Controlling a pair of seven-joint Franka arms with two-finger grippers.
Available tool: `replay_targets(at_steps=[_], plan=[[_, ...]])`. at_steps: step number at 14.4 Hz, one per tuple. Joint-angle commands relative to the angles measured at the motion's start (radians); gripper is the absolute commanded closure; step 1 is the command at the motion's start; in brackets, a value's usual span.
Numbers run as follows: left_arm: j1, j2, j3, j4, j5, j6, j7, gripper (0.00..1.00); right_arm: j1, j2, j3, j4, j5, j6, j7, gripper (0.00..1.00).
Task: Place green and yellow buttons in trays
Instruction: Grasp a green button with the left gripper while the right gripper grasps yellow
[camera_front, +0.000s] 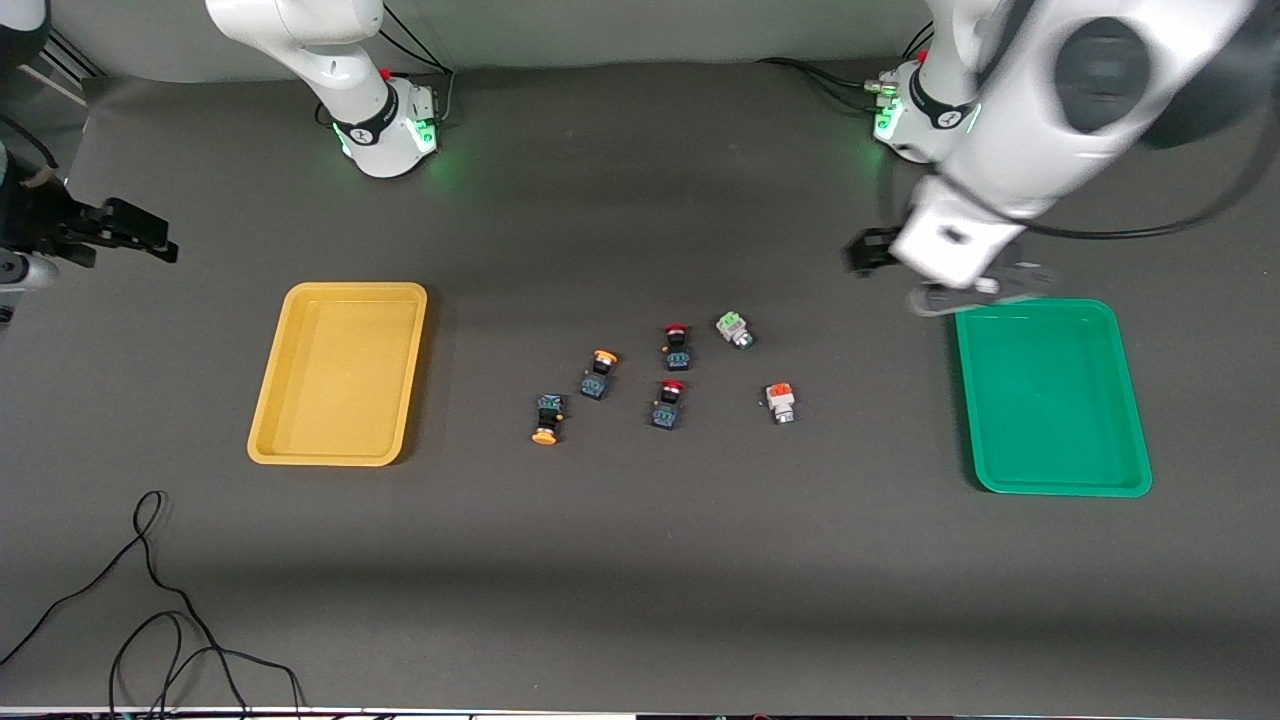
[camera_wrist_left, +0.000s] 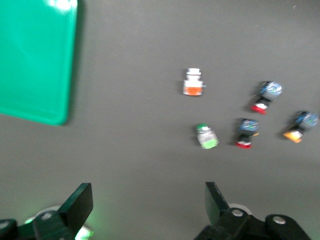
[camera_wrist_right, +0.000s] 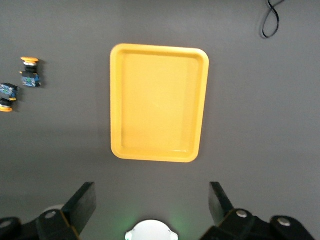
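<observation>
Both trays are lying empty, the yellow tray (camera_front: 340, 373) and green tray (camera_front: 1050, 397) flanking the buttons, which are sitting clustered between them. The left gripper (camera_wrist_left: 145, 207), spread wide and empty, is hovering just off the green tray's corner, and the right gripper (camera_wrist_right: 150, 205), equally wide and empty, is waiting high near the yellow tray. The pale-green button (camera_front: 735, 328) is lying just beside a red-capped switch (camera_front: 677, 346), so a descending finger is likely to knock or grab the wrong one.

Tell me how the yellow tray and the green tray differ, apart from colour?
The yellow tray lies toward the right arm's end of the table; the green tray lies toward the left arm's end. The left hand, open, hangs just off the green tray's corner, while the open right hand is off to the side of the yellow tray, not over it. Both are shallow, rounded rectangles and hold no buttons.
</observation>
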Motion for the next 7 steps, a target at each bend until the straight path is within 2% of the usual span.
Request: replay_targets(at_steps=[1,4,7], plan=[[-0.147,0.02,0.02,-0.008,0.0,0.09,-0.309,0.0,0.08,0.09,0.015,0.132,0.008,-0.053,0.146,0.0],[-0.212,0.023,0.02,-0.014,0.005,0.099,-0.391,0.0,0.156,0.142,0.033,0.17,0.029,-0.05,0.318,0.0],[-0.212,0.057,0.02,-0.097,0.01,0.189,-0.396,0.0,0.219,0.211,0.033,0.181,0.124,-0.001,0.457,0.0]])
